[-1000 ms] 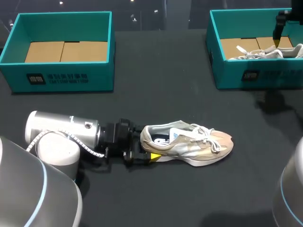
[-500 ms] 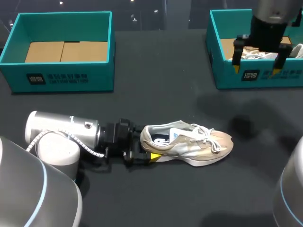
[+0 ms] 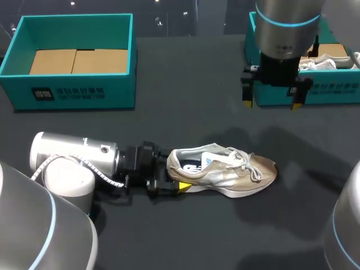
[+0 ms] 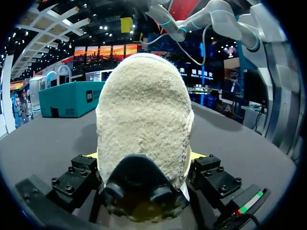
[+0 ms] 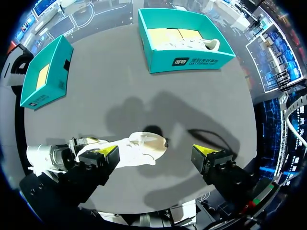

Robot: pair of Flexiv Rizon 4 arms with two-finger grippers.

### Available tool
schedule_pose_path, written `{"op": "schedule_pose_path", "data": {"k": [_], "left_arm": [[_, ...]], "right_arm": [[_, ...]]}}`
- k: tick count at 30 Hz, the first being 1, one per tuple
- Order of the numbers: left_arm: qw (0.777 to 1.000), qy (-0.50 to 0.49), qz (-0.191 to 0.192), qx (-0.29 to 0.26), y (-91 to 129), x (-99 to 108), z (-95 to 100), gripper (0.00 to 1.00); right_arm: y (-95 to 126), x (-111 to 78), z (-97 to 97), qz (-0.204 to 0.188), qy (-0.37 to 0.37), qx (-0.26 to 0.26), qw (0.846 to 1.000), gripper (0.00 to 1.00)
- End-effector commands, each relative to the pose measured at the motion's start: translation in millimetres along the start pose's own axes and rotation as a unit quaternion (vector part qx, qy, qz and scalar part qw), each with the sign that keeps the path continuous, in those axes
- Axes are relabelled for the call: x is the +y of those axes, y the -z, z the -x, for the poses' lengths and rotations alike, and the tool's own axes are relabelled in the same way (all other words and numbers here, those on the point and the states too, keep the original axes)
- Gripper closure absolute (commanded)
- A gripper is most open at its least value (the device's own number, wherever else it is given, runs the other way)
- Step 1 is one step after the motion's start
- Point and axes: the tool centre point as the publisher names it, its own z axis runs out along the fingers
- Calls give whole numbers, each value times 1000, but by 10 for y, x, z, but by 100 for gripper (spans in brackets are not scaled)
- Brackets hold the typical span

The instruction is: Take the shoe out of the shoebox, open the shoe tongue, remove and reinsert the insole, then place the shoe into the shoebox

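A beige shoe point(image 3: 230, 171) with white laces stands upright on the dark table point(image 3: 185, 112), toe to the right. My left gripper point(image 3: 177, 181) lies low at the heel, shut on it from both sides. In the left wrist view the fuzzy heel point(image 4: 144, 115) fills the gap between that gripper's point(image 4: 144, 160) fingers. My right gripper point(image 3: 271, 104) hangs open and empty, high above the table in front of the right teal shoebox point(image 3: 315, 93). From the right wrist view, the shoe point(image 5: 139, 148) lies far below the open gripper point(image 5: 156, 154).
A second shoe point(image 3: 329, 61) rests inside the right shoebox point(image 5: 184, 40). Another teal shoebox point(image 3: 73, 56) stands at the back left, showing only its cardboard floor. My left arm point(image 3: 79, 160) stretches along the table's front left.
My right arm has come out from over the right shoebox, leftward and toward the table's middle, with its gripper still open. The left gripper and the shoe have not moved.
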Motion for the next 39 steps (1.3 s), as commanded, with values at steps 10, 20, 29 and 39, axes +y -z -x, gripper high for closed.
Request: {"op": "schedule_pose_path", "data": {"k": [10,20,29,39], "left_arm": [[1000,0,1,0,13,-5,-5,100],[1000,0,1,0,13,-5,-5,100],[1000,0,1,0,13,-5,-5,100],[1000,0,1,0,13,-5,-5,100]], "right_arm": [[-47,-56,-220,-12,-4,-47,999,0],[-127,-494,-700,-6,1,-56,998,0],[-215,-647,-844,-49,-6,-70,996,0],[-294,-788,-1164,-24,5,-123,992,0]]}}
